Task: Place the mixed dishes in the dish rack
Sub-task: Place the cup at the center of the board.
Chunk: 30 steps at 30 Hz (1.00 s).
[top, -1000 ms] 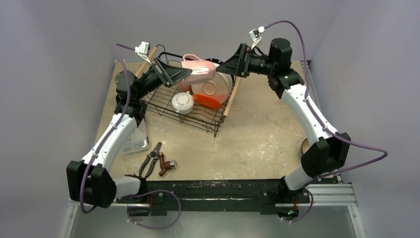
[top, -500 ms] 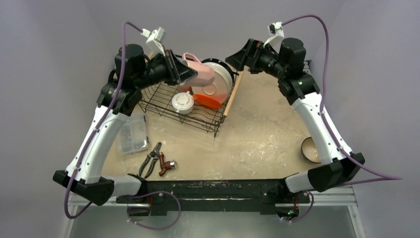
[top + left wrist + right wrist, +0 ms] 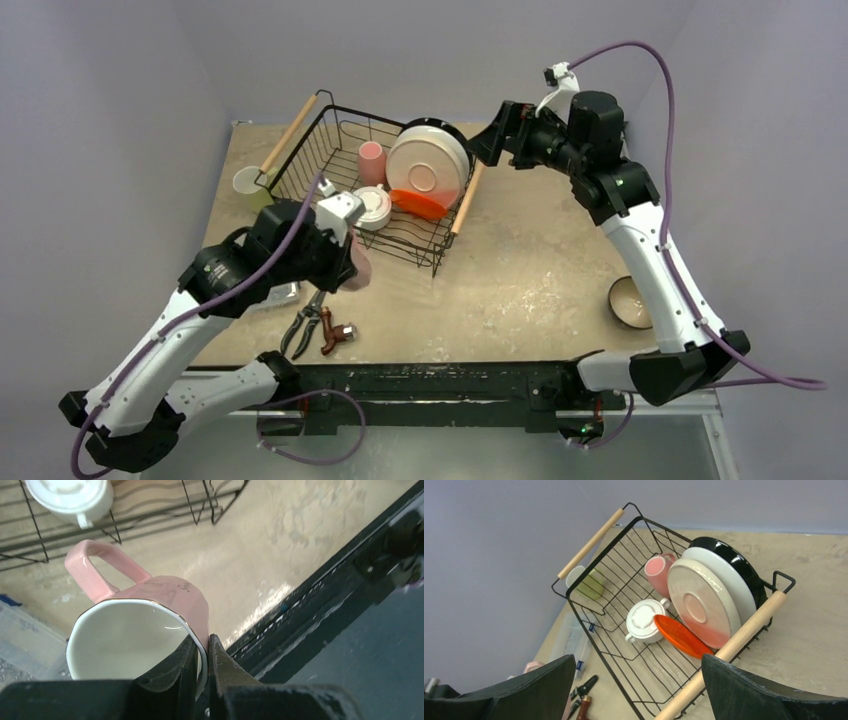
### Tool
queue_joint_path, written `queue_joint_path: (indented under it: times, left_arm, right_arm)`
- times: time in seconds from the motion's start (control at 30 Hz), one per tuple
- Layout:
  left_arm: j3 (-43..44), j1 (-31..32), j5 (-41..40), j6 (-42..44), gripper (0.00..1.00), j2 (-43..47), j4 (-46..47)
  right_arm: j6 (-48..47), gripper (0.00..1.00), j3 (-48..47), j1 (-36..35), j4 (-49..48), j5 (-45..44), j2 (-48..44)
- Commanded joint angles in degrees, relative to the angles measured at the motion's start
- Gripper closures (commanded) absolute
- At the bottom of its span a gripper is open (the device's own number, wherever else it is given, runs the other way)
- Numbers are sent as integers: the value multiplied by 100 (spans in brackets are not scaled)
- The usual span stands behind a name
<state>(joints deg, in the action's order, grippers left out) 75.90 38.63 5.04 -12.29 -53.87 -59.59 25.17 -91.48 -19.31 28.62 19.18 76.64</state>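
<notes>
The left pincer point(image 3: 202, 650) is clamped on the rim of a pink mug point(image 3: 125, 640), holding it above the surface point(image 3: 520, 270) just off the rack's point(image 3: 290, 135) near side. The right pincer point(image 3: 488, 140) gapes wide with nothing in it, just beyond the rack's right handle. Inside the rack are a white mug point(image 3: 370, 207), a red plate point(image 3: 420, 205), a cream plate point(image 3: 428, 160) and a second pink mug point(image 3: 371, 160). A green mug point(image 3: 247, 182) stands just outside the rack's left handle. A bowl point(image 3: 628, 302) sits well to the rack's right.

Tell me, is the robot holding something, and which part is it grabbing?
The left gripper pinches a pink mug by its rim, one finger inside and one outside, away from the handle. The right gripper is open and empty.
</notes>
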Motion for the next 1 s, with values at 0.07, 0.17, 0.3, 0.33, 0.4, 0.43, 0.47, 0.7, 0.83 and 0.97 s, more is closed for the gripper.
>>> queue_joint_path:
  times: [0.07,0.17,0.3,0.33,0.4,0.43,0.47,0.7,0.83,0.97]
  left_arm:
    - [-790,1376,-1191,372,100,-244,742]
    - [-827,1992,-1667,528,100,-688,896]
    - [-1066,2286,-1749,752,100,-1114,1127]
    - [-1150,2313,-1742,784,100,-1204,1197]
    - [-1344,2364,-1760,833,100,-1324,1348]
    - [-1454,2372,-1719,853,100,-1347,1481]
    - [-1569,2369,-1658,864,100,-1370,1648]
    - [-1960,2370,-1182,770,91,-1655,2078]
    - [-2188,2368,-1180,753,77,-1656,2288]
    - [-2400,2368,-1106,672,62,-1680,2402]
  right_arm:
    - [-116,1,188,-174,73,-9,-411]
    - [-172,1,182,-180,149,-28,-469]
    - [-325,1,130,-205,467,-124,-478]
    - [-326,1,159,-211,491,-140,-506]
    - [-322,1,226,-211,504,-134,-567]
    - [-320,1,257,-213,500,-134,-600]
    - [-313,1,297,-212,502,-149,-638]
    - [-293,1,399,-209,674,-290,-718]
    - [-303,1,419,-211,822,-335,-720]
    - [-350,1,401,-218,1116,-484,-680]
